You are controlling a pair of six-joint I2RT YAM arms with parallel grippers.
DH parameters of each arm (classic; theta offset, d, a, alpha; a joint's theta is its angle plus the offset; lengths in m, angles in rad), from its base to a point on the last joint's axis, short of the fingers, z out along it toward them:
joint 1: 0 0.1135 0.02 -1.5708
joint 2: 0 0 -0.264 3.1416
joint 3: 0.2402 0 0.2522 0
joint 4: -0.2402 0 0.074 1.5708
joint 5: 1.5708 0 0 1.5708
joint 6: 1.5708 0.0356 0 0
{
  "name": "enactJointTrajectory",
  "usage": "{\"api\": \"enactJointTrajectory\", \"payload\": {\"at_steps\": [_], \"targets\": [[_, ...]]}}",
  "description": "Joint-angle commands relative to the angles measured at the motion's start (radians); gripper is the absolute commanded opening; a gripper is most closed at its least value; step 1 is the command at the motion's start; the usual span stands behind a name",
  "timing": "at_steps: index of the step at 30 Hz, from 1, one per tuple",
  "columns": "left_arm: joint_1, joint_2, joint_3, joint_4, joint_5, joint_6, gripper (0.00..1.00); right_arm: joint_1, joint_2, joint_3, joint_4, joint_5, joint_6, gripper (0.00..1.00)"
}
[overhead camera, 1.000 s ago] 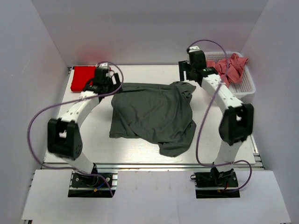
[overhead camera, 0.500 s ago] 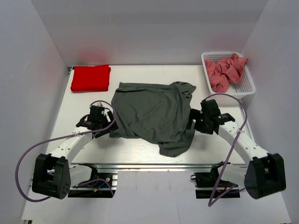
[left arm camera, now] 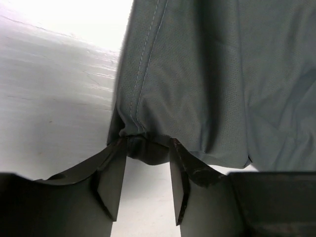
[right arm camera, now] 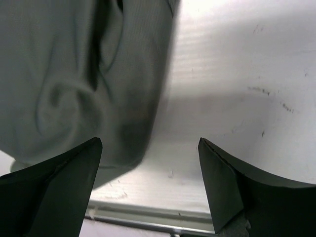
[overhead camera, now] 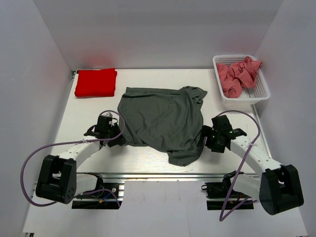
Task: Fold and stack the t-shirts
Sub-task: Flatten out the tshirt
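A dark grey t-shirt (overhead camera: 160, 118) lies spread and wrinkled mid-table. My left gripper (overhead camera: 116, 134) is at its near left corner. In the left wrist view the left gripper (left arm camera: 146, 145) has its jaws half closed, with the bunched hem corner (left arm camera: 148, 150) between the tips and bare table in the gap behind. My right gripper (overhead camera: 203, 137) is low at the shirt's near right edge. There the right gripper (right arm camera: 150, 143) is wide open, with the grey t-shirt's edge (right arm camera: 123, 98) just inside its left finger. A folded red t-shirt (overhead camera: 96, 82) lies at the far left.
A white mesh basket (overhead camera: 262, 86) at the far right corner holds crumpled pink t-shirts (overhead camera: 237, 74). The table's metal front rail (right arm camera: 148, 217) runs just below the right gripper. White walls close in the sides and back.
Both arms swung from the shirt's far edge to its near sides. Since then the left gripper has reached the near left corner and narrowed its jaws. The right gripper has edged nearer the front.
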Motion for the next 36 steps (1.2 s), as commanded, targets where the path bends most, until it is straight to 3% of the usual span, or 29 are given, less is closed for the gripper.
{"api": "enactJointTrajectory", "payload": {"at_steps": [1,4,6,7,8,9,11,14,17,19,24,30,36], "targets": [[-0.003,0.014,-0.032,0.062,0.065,0.004,0.49,-0.003,0.017,0.009,0.109,0.052,0.052,0.84],[-0.003,0.043,-0.032,0.071,0.076,0.004,0.42,-0.001,0.053,0.004,0.151,0.065,0.074,0.81],[-0.003,0.059,-0.032,0.062,0.076,0.004,0.31,-0.001,0.068,0.001,0.196,0.071,0.082,0.78],[-0.003,0.069,-0.032,0.062,0.076,0.004,0.24,-0.003,0.082,-0.002,0.209,0.072,0.085,0.76],[-0.003,0.07,-0.032,0.048,0.076,0.004,0.07,-0.004,0.088,-0.003,0.224,0.069,0.085,0.72],[-0.003,0.07,-0.032,0.036,0.076,0.004,0.0,-0.003,0.105,-0.002,0.227,0.066,0.086,0.63],[-0.003,0.056,-0.022,0.027,0.065,0.004,0.0,-0.001,0.126,0.0,0.223,0.062,0.086,0.5],[-0.003,-0.007,-0.022,0.017,0.047,0.014,0.0,-0.001,0.136,-0.014,0.233,0.06,0.077,0.42],[-0.003,-0.099,-0.012,0.007,0.015,0.023,0.0,-0.004,0.149,-0.019,0.241,0.065,0.08,0.11],[-0.003,-0.148,0.011,-0.003,-0.004,0.033,0.0,-0.003,0.151,-0.019,0.259,0.057,0.079,0.0],[-0.003,-0.252,0.067,-0.061,-0.067,0.033,0.0,-0.001,0.122,0.03,0.209,0.129,0.063,0.0],[-0.003,-0.34,0.155,-0.135,-0.137,0.033,0.0,-0.006,-0.088,0.081,0.077,0.341,0.069,0.0],[-0.003,-0.296,0.144,-0.173,-0.138,0.013,0.02,-0.009,-0.177,0.069,-0.005,0.425,0.069,0.0]]}}
